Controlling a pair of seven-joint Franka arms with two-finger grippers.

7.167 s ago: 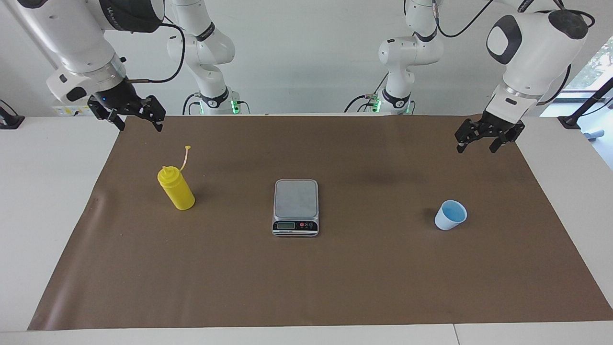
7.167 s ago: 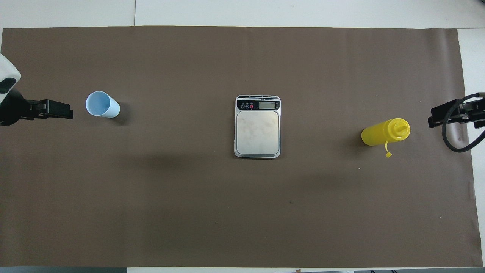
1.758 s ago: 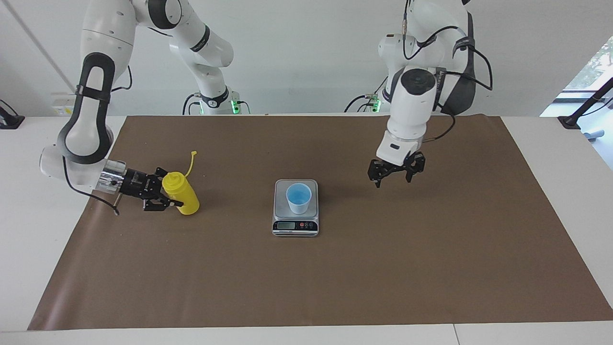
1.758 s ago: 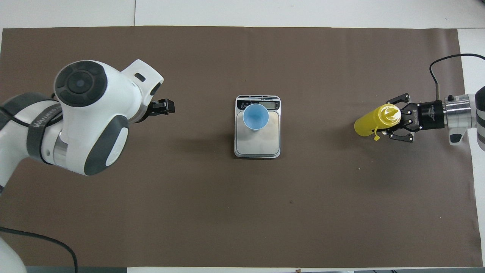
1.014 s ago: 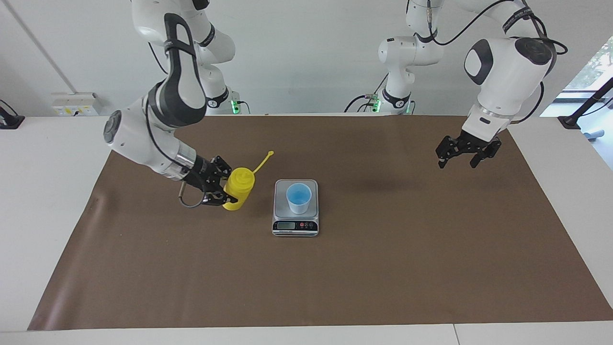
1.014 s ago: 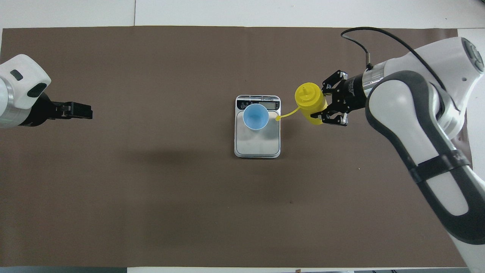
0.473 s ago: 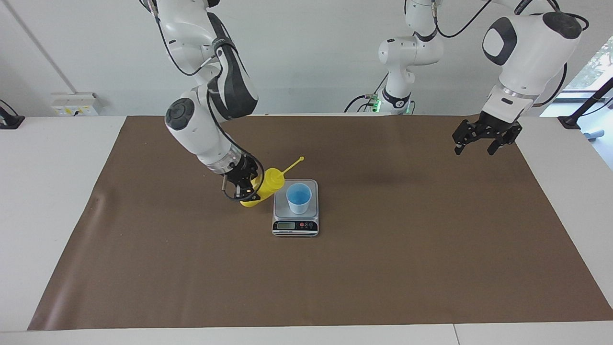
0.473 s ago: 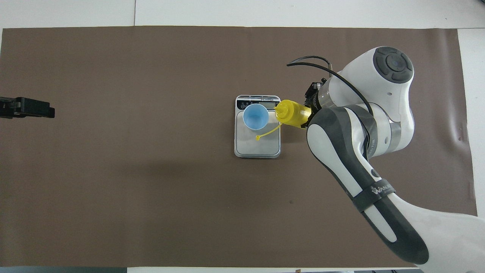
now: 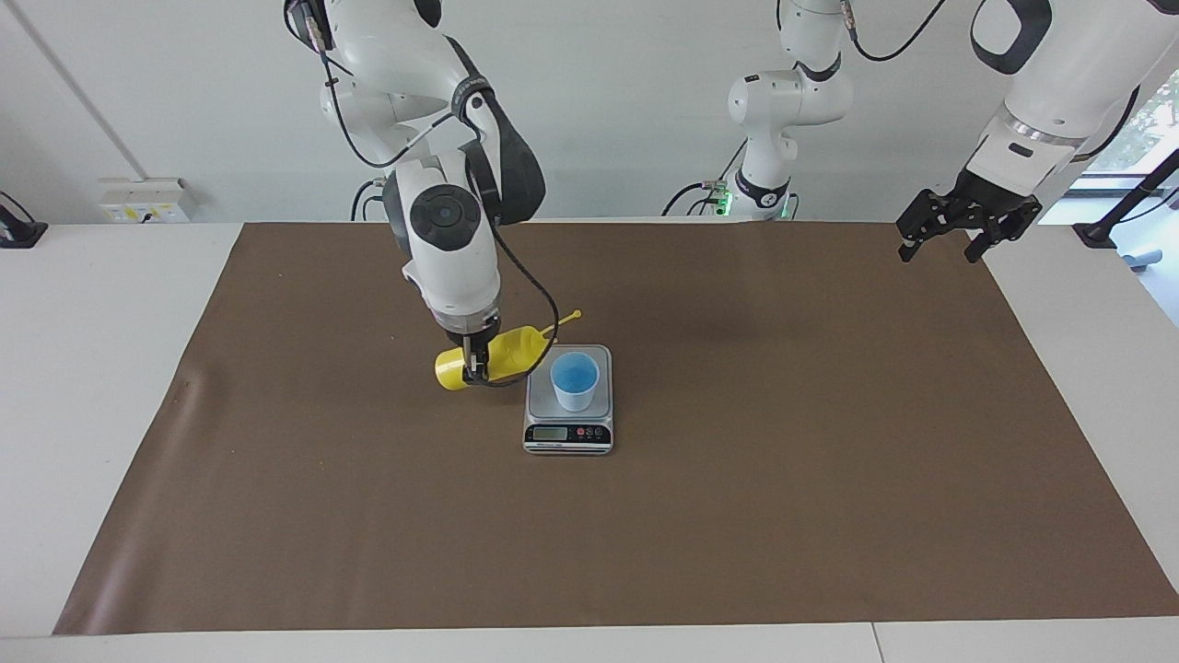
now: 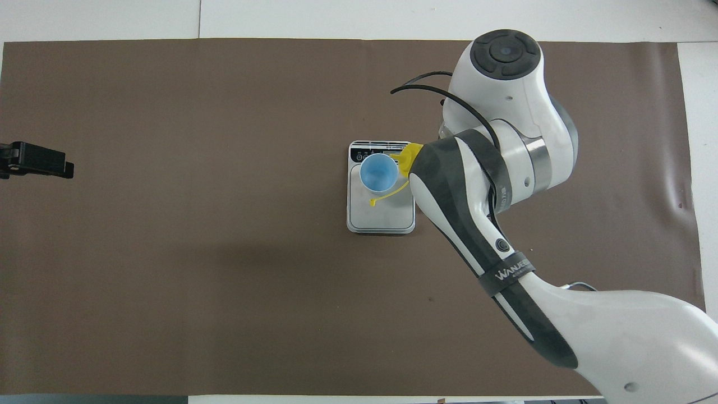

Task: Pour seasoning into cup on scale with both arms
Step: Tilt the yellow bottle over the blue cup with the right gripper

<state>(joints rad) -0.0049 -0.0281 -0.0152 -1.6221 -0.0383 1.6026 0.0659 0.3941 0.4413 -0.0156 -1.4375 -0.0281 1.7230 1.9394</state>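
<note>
right hand [image 9: 476, 366] is clamped on the seasoning [image 9: 493, 357], tipped sideways so its nozzle aims at the cup [image 9: 574, 380] sitting on the scale [image 9: 568, 436], while the left hand [image 9: 967, 224] hangs released over the surface's edge.

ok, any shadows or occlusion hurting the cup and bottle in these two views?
Facing view: even light, cup clear, yellow bottle crossed only by the right claw and its cable; a soft shadow on the brown mat beside the scale. Overhead view: the right arm covers most of the bottle, only its nozzle end shows; cup unobstructed.

Matt brown paper mat [image 9: 737, 516]; brushed-steel scale [image 9: 599, 405] (plastic cup [image 9: 574, 381]).
</note>
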